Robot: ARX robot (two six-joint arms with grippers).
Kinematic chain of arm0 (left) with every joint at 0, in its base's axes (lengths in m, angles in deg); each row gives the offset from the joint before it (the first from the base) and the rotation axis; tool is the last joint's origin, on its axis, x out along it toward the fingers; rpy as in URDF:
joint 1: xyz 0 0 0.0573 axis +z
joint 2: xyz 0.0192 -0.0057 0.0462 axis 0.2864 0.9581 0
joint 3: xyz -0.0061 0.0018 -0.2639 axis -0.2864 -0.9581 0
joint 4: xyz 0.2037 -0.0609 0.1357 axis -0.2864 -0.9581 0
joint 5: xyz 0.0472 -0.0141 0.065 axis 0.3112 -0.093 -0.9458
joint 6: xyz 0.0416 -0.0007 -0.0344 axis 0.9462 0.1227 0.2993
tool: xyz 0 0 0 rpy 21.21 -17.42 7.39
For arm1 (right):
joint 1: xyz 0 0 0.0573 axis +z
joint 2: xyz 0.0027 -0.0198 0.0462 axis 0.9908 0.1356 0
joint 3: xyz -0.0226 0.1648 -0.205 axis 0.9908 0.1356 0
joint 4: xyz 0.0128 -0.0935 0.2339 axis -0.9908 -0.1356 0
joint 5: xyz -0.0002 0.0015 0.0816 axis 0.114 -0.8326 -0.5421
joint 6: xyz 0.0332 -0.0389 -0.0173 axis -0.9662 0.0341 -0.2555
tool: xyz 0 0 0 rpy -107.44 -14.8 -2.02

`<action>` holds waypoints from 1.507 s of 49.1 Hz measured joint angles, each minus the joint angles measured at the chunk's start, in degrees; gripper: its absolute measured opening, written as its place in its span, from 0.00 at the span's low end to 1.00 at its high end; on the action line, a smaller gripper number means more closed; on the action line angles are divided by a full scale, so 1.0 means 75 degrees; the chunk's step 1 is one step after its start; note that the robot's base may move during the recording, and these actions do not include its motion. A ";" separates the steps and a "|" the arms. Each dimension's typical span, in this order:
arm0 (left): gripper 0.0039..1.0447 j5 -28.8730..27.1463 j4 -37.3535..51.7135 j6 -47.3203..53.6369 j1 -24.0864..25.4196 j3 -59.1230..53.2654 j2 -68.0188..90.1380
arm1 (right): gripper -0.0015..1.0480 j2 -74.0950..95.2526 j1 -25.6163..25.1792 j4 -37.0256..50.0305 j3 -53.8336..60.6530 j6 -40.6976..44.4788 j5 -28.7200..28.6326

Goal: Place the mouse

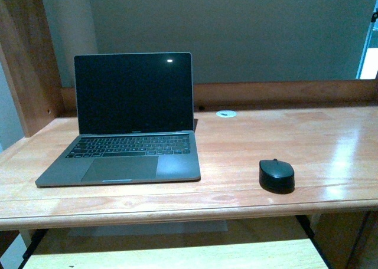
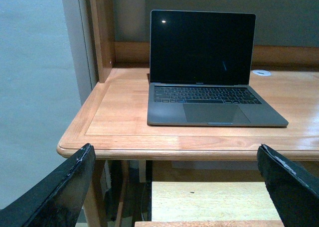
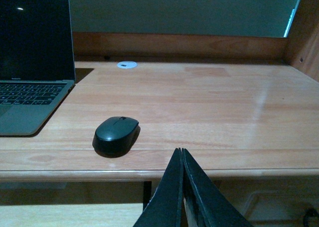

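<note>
Right hand (image 3: 182, 160) closed, empty, off the bench's (image 1: 331, 139) near edge; left hand (image 2: 174, 160) open. Mouse (image 1: 276, 175) lies right of the laptop (image 1: 127, 127); no legible writing.

1 mouse (image 1: 276, 175), 1 laptop (image 1: 127, 124), 1 desk (image 1: 331, 145)

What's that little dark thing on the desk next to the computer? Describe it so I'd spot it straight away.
Start at the wooden desk and find the open grey laptop with its dark screen. To the laptop's right, near the desk's front edge, lies the mouse, clear of the laptop. It is small, black, matte and oval with a scroll wheel, unlike the small white disc near the back wall.
</note>
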 joint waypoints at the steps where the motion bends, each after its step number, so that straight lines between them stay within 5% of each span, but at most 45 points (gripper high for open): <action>1: 0.94 0.0000 0.0000 0.0000 0.0000 0.0000 0.0000 | 0.02 -0.0125 -0.0029 -0.0067 0.0055 0.0003 -0.0032; 15: 0.94 -0.0003 -0.0003 0.0003 0.0000 0.0000 0.0000 | 0.02 -0.1862 -0.0781 -0.1215 0.0609 0.0003 -0.0641; 74: 0.94 0.0000 0.0000 0.0003 0.0000 0.0000 0.0000 | 0.02 -0.7286 -0.0752 -0.6012 0.0968 0.0003 -0.0737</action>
